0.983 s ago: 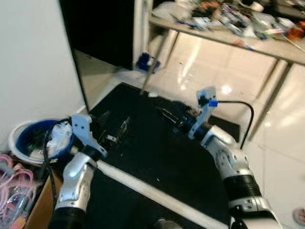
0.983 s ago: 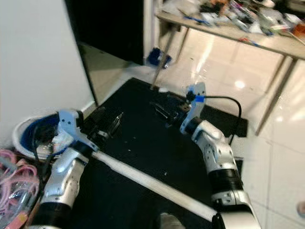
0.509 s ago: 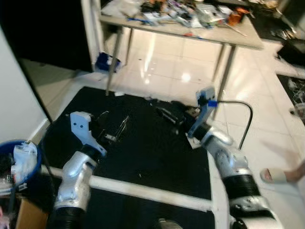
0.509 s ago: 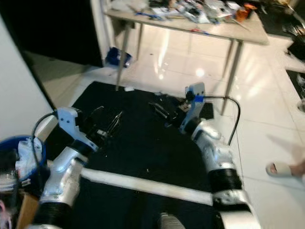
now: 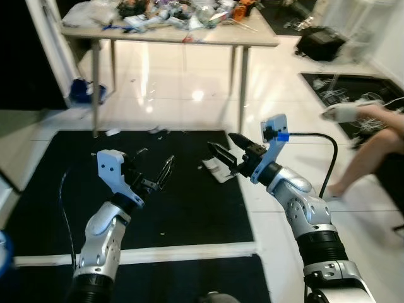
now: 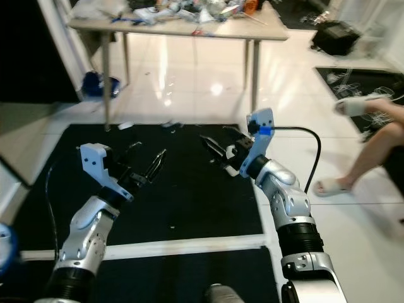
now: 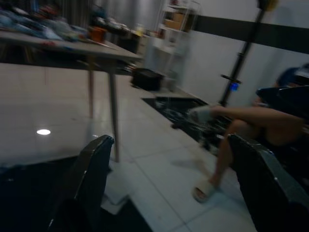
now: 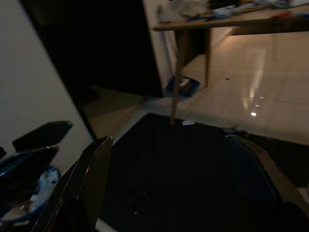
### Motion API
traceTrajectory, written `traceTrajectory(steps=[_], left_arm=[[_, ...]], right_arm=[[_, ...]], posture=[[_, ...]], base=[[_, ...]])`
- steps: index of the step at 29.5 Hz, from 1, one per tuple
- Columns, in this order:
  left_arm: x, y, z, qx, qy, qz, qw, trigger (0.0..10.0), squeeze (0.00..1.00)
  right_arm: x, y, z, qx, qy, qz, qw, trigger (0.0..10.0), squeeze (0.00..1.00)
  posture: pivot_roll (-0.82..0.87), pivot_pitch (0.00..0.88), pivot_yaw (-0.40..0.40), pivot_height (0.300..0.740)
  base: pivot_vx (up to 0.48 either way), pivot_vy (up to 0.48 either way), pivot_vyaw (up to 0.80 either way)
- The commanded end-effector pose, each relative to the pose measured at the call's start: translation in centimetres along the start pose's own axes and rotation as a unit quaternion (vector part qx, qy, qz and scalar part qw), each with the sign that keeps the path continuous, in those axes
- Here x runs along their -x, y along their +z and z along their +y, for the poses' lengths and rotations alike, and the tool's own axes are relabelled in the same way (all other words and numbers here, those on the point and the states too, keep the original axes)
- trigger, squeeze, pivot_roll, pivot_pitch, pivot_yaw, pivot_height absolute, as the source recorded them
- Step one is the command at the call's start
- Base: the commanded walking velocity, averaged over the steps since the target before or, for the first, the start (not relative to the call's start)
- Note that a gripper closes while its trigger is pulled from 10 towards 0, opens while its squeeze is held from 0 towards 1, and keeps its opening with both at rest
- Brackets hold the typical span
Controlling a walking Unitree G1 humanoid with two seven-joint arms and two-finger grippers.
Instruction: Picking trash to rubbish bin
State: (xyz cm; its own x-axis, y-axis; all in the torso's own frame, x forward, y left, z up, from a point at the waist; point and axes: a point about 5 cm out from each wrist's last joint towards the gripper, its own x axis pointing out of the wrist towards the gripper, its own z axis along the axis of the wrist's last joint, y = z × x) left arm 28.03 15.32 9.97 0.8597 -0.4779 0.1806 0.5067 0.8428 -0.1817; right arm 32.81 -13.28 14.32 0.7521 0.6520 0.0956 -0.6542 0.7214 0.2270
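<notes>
Black matting (image 5: 189, 202) covers the floor before the robot, edged by a white strip (image 5: 183, 254), with glossy pale tiles (image 5: 189, 82) beyond. Left gripper (image 5: 158, 175) is raised over the mat, fingers spread, holding nothing. Right gripper (image 5: 226, 150) is also raised, fingers spread and empty, above the mat's far right part. A white scrap of trash (image 5: 214, 170) lies on the mat just beneath and beside the right gripper; smaller white scraps (image 5: 156, 130) lie at the mat's far edge. A cluttered bench (image 5: 170, 28) stands beyond on the tiles, a blue object (image 5: 85, 90) by its left leg. A person's legs (image 5: 372, 142) show at right.
</notes>
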Motion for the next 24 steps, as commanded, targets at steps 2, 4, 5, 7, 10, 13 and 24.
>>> traceTrajectory(steps=[2,4,5,7,10,13,24], left_arm=[[0.09,-0.22,-0.03,0.001,-0.001,0.007,1.000,10.0,0.00],[0.09,-0.22,-0.03,0.001,-0.001,0.007,1.000,10.0,0.00],[0.08,-0.22,-0.04,0.001,-0.001,0.007,1.000,10.0,0.00],[0.08,-0.22,-0.05,0.001,-0.002,0.007,1.000,10.0,0.00],[0.09,-0.28,-0.05,0.001,-0.002,0.008,1.000,10.0,0.00],[0.08,-0.31,-0.04,0.001,-0.002,0.009,1.000,10.0,0.00],[0.09,-0.40,0.00,0.002,-0.001,0.007,1.000,10.0,0.00]], right_arm=[[0.13,-0.32,-0.08,-0.004,-0.003,0.010,1.000,10.0,0.00],[0.13,-0.32,-0.09,-0.003,-0.003,0.010,1.000,10.0,0.00],[0.13,-0.32,-0.09,-0.003,-0.002,0.010,1.000,10.0,0.00],[0.13,-0.31,-0.09,-0.003,-0.002,0.010,1.000,10.0,0.00],[0.14,-0.37,-0.11,-0.006,-0.003,0.008,1.000,10.0,0.00],[0.15,-0.38,-0.12,-0.006,-0.004,0.007,1.000,10.0,0.00],[0.19,-0.37,-0.18,-0.008,-0.005,0.002,1.000,10.0,0.00]], posture=[[0.04,0.000,-0.044,0.740],[0.04,0.000,-0.044,0.740],[0.04,0.000,-0.044,0.740],[0.04,0.000,-0.044,0.740],[0.04,0.000,-0.046,0.740],[0.04,0.000,-0.046,0.740],[0.04,0.000,-0.047,0.740]], base=[[0.000,0.000,-0.79],[0.000,0.000,-0.79],[0.000,0.000,-0.80],[0.000,0.000,-0.80],[0.000,0.000,-0.54],[0.000,0.000,0.00],[0.000,0.000,0.00]])
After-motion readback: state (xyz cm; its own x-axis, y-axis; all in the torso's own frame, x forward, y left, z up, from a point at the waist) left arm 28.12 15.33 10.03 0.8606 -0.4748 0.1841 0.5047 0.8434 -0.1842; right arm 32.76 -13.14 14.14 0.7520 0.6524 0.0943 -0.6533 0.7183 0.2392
